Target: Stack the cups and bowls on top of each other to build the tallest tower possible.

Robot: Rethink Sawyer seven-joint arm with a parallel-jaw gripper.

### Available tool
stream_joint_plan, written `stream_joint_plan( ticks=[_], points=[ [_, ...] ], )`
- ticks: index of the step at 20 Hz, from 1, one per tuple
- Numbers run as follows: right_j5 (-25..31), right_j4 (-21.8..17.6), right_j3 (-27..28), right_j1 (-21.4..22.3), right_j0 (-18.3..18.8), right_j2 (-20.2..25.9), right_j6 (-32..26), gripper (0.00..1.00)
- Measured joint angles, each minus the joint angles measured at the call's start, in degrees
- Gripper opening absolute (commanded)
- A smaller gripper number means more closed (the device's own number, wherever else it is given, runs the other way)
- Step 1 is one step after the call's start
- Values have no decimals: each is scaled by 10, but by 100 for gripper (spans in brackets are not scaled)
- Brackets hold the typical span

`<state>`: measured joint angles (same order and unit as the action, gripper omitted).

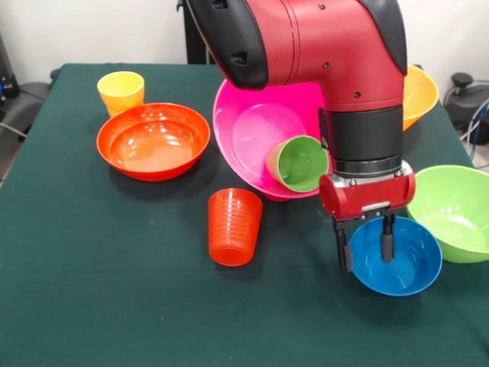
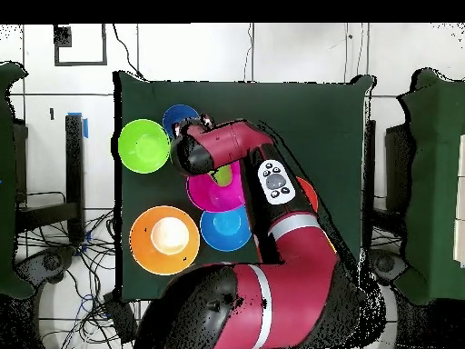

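One green cup (image 1: 299, 163) lies tilted in pink bowl (image 1: 244, 122).

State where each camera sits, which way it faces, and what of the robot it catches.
Front view: across the table, facing the robot; the red arm descends, gripper straddling the blue bowl rim.
Overhead view: above, looking straight down, base at the bottom; the arm covers much of the table.
Shared: arm, lime green bowl, large pink bowl holding the light green cup.
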<state>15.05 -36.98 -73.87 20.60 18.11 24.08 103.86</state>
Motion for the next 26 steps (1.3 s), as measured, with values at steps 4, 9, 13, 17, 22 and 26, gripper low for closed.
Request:
stream_joint_plan(
  ticks=[4,9,13,17,22,26],
  points=[
    [0,0,5,-1,0,-2,0,100],
    [0,0,8,-1,0,-6,0,100],
    [0,0,11,-2,0,-15,0,100],
    [0,0,11,-4,0,-23,0,100],
    [0,0,15,-17,0,-30,0,100],
    [0,0,17,-28,0,-33,0,100]
  ],
)
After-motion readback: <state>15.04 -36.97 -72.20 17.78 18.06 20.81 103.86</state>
